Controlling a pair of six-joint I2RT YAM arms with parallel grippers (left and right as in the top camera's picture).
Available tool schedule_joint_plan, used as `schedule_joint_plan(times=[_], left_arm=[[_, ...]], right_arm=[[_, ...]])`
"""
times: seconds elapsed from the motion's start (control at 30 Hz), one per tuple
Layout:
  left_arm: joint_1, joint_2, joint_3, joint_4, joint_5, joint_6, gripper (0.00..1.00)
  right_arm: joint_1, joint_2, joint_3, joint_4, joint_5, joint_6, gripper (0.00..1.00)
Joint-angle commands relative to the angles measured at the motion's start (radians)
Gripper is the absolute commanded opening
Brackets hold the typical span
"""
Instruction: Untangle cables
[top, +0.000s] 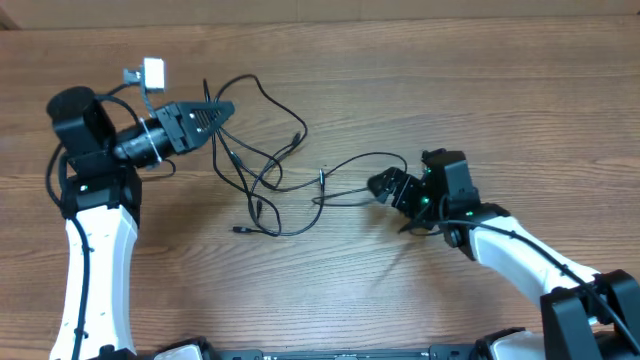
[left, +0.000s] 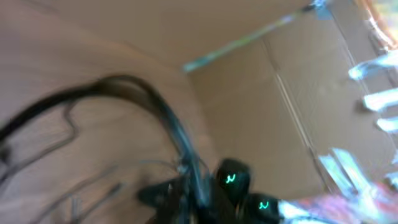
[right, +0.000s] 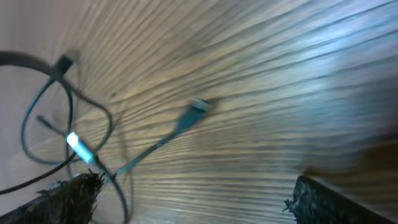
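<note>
"What kind of place are you looking at?"

"I think it's a robot lab. From above I see the left arm (top: 95, 240) at the left of the frame and the right arm (top: 520, 250) at the lower right, both at a wood table (top: 420, 60)."

"Anything else?"

"Thin black cables (top: 262, 170) lie in the middle. My left wrist camera shows plain brown cardboard (left: 261, 124) on the right."

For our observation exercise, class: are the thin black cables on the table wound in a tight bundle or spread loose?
Spread loose: overhead, the cables sprawl in open, crossing loops over the table.
</note>
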Motion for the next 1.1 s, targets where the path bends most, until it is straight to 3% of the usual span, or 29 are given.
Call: schedule_joint_plan(times=[0.0,0.1,0.23,0.47,0.63,0.83,1.07], left_arm=[[-0.008,-0.011,0.004,-0.187,-0.260,0.340,0.35],[-0.032,-0.011,0.004,-0.330,-0.475,0.409,0.64],[-0.073,-0.011,0.004,-0.430,-0.653,0.438,1.00],[-0.150,-0.011,0.004,-0.500,-0.917,0.459,1.00],[-0.159,-0.011,0.004,-0.537,-1.051,0.458,1.00],[-0.160,-0.011,0.004,-0.547,-1.057,0.458,1.00],[-0.160,-0.011,0.004,-0.548,-1.058,0.458,1.00]], right_arm=[[-0.023,-0.003,0.053,-0.064,0.045,-0.042,1.00],[-0.028,-0.003,0.070,-0.135,0.095,-0.043,1.00],[-0.028,-0.003,0.083,-0.190,0.138,-0.046,1.00],[-0.036,-0.003,0.097,-0.267,0.199,-0.044,1.00],[-0.086,-0.003,0.134,-0.418,0.278,-0.041,1.00],[-0.176,-0.003,0.156,-0.562,0.320,-0.042,1.00],[-0.242,-0.003,0.157,-0.617,0.318,-0.072,1.00]])
